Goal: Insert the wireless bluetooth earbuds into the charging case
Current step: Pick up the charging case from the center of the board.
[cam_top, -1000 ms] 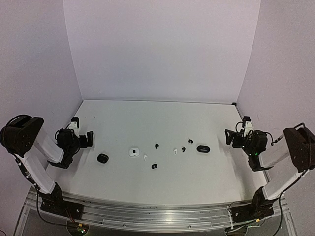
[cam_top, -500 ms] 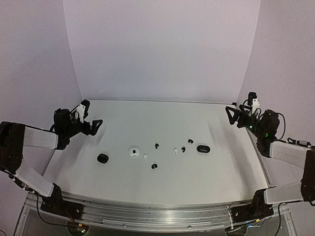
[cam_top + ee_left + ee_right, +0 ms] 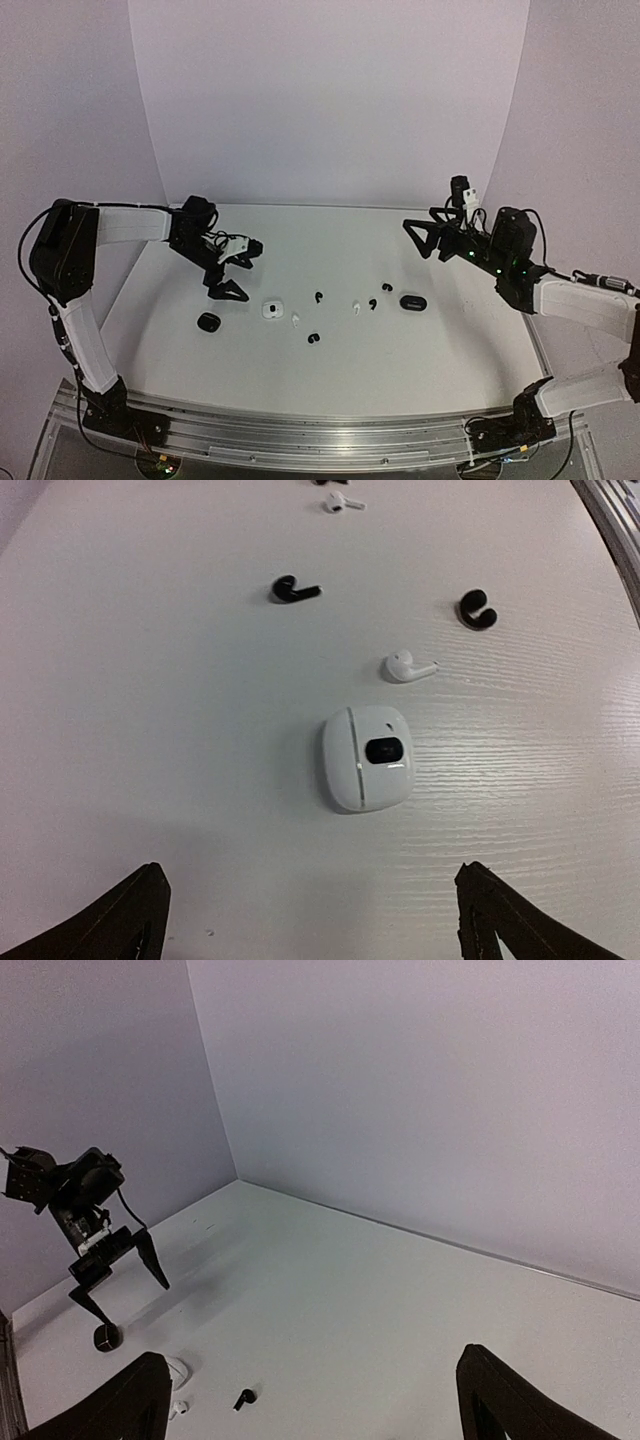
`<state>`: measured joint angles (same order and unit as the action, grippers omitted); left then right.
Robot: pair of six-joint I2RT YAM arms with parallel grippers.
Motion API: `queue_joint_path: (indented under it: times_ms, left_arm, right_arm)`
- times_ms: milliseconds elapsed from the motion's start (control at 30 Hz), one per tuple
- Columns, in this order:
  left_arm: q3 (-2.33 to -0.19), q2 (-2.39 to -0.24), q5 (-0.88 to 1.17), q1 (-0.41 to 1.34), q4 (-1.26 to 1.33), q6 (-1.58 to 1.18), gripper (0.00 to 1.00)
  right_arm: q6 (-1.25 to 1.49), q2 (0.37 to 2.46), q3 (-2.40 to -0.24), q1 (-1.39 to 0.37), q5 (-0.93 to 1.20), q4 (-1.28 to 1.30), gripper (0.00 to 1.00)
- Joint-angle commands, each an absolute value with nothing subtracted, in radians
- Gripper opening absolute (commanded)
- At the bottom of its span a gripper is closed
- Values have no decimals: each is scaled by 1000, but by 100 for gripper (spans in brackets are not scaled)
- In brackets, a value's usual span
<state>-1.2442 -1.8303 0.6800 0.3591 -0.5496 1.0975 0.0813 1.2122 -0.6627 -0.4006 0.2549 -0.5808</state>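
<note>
Where the white table [image 3: 330, 390] lies nearest the arm bases, one black earbud [image 3: 314, 339] sits alone; beyond it, the overhead view shows a row: a black case [image 3: 208, 321] at 8 o'clock of the white case [image 3: 271, 309], a white earbud [image 3: 296, 320] just beside that case at 4 o'clock, then another white earbud [image 3: 356, 308] near a black earbud [image 3: 373, 303], and a second black case [image 3: 412, 302] at the 3 o'clock end; two further black buds lie slightly farther back; every bud rests on the table, outside the cases. The left wrist view shows the white case's seam and dark oval; the left gripper [image 3: 240, 270] hovers at 11 o'clock of it, fingers spread, holding nothing. Farther right, the right gripper [image 3: 418, 238] hangs at 12 o'clock of the second black case, fingers [image 3: 130, 1400] wide apart and empty; its camera takes in the back wall [image 3: 420, 1080].
</note>
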Motion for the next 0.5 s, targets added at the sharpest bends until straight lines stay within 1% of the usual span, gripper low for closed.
queue_joint_path:
  times_ms: [0,133,300,467]
  left_arm:
    - [-1292,-1891,600,462,-604,1150,100]
    - [-1332,-1964,568,485,-571,1037,99]
    - [-1333,-2024,474,531,-514,958,89]
    - [-1310,-2032,459,545,-462,946,86]
  right_arm:
    - [57,1263,-714,-502,179,-574,98]
    - [50,1314,-732,-578,142,-573,98]
    - [43,1384,-767,-647,106,-574,98]
    - [38,1435,-794,-682,102,-574,98]
